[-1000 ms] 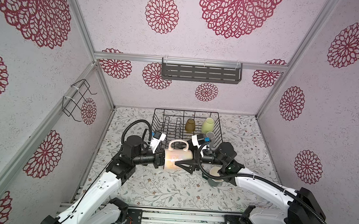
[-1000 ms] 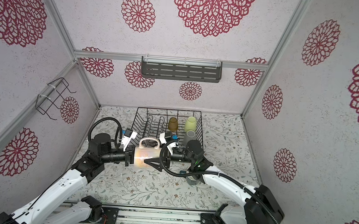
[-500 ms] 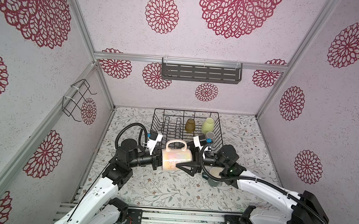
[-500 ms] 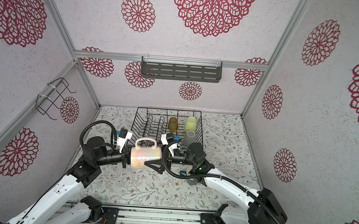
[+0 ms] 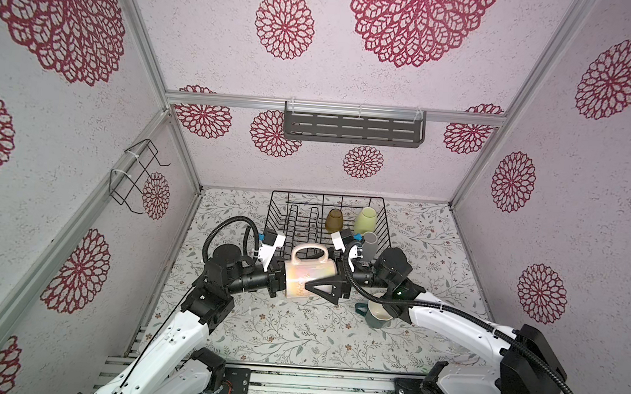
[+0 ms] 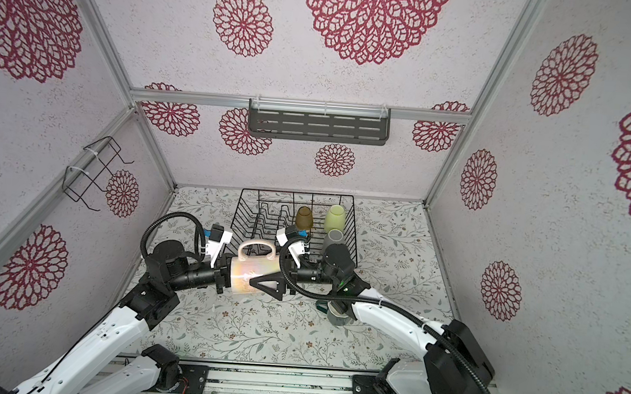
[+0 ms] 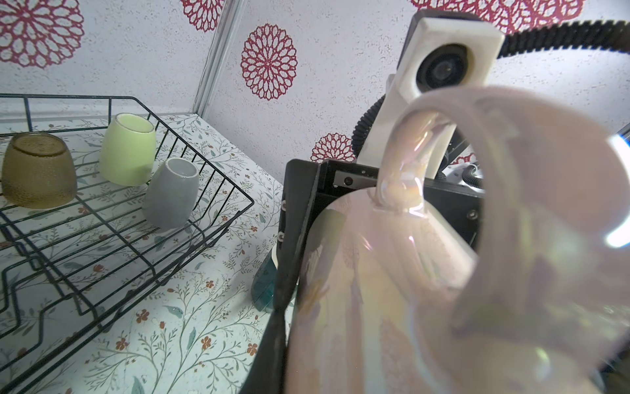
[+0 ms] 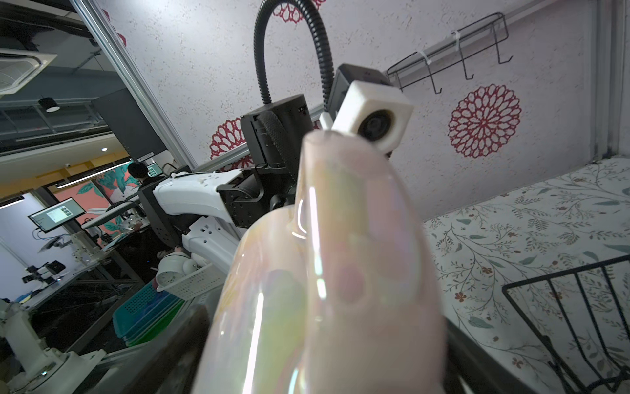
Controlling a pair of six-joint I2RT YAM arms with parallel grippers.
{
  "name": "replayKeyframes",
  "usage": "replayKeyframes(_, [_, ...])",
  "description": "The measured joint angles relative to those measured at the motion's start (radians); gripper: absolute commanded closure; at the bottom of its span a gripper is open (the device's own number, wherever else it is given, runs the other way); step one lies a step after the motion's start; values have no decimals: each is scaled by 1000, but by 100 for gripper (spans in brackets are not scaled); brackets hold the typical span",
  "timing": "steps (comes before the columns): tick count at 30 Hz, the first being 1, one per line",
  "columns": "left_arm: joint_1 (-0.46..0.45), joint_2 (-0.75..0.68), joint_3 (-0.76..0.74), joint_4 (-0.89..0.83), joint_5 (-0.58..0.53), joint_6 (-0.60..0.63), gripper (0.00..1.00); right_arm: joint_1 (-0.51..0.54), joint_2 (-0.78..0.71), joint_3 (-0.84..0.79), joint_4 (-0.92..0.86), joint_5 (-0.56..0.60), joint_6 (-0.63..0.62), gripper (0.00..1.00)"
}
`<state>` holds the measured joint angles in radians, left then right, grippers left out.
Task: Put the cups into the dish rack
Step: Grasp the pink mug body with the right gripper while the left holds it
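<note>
A pearly pink handled mug (image 5: 311, 268) hangs on its side above the table in front of the dish rack (image 5: 278, 218), handle up. My left gripper (image 5: 279, 279) is shut on the mug's left end. My right gripper (image 5: 313, 281) stands open from the right, with its black fingers (image 7: 289, 238) close on either side of the mug's body. In the rack's right half stand, upside down, an amber glass (image 5: 334, 221), a lime-yellow tumbler (image 5: 366, 221) and a grey tumbler (image 5: 370, 243). A dark teal mug (image 5: 376, 316) sits upright on the table under my right arm.
Upright plate-slot loops (image 5: 297, 223) fill the rack's left half. A grey slotted shelf (image 5: 353, 129) hangs on the back wall and a bent wire bracket (image 5: 136, 178) on the left wall. Patterned walls close the cell on three sides.
The left arm shifted slightly and the pink mug tilted slightly between the grippers. The right gripper stayed almost still around it.
</note>
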<state>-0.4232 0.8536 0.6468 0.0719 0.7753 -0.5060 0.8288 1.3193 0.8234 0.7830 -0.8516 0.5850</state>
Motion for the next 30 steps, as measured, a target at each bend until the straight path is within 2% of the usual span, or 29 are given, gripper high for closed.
replayKeyframes(7, [0,-5,-9,10,-3,-7,100,-10,17,20,-3,-45,37,8])
replayKeyframes(13, [0,-4,-9,9,-11,-6,100,-12,17,26,-13,-53,45,1])
replayKeyframes(30, [-5,-43,-26,24,-58,1,100,-23,-34,10,-85,10,101,1])
